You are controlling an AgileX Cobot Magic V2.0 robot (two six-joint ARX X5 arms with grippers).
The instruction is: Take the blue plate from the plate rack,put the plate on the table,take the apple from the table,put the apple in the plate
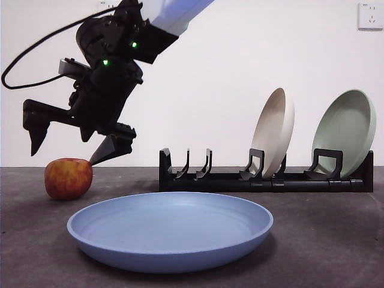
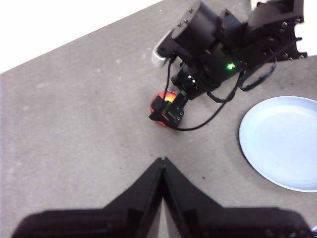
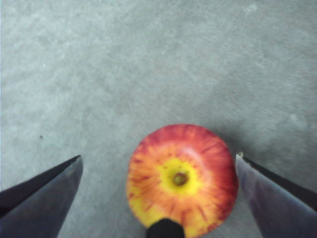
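The blue plate (image 1: 171, 231) lies flat on the table (image 1: 336, 246), near the front; the left wrist view shows the blue plate (image 2: 282, 141) beside the working arm. To the plate's left rests the apple (image 1: 68, 178), red with yellow streaks. My right gripper (image 1: 67, 153) hangs just above the apple with its jaws open. In the right wrist view the apple (image 3: 181, 178) sits stem up between the spread jaws of the right gripper (image 3: 158, 157), untouched. My left gripper (image 2: 162, 166) is shut, holds nothing and stays well back from the apple (image 2: 162, 99).
The black plate rack (image 1: 264, 180) stands behind the blue plate. A beige plate (image 1: 273, 132) and a pale green plate (image 1: 345, 132) stand upright in its two right slots; the left slot holds nothing. A wall socket (image 1: 370, 15) is at the top right.
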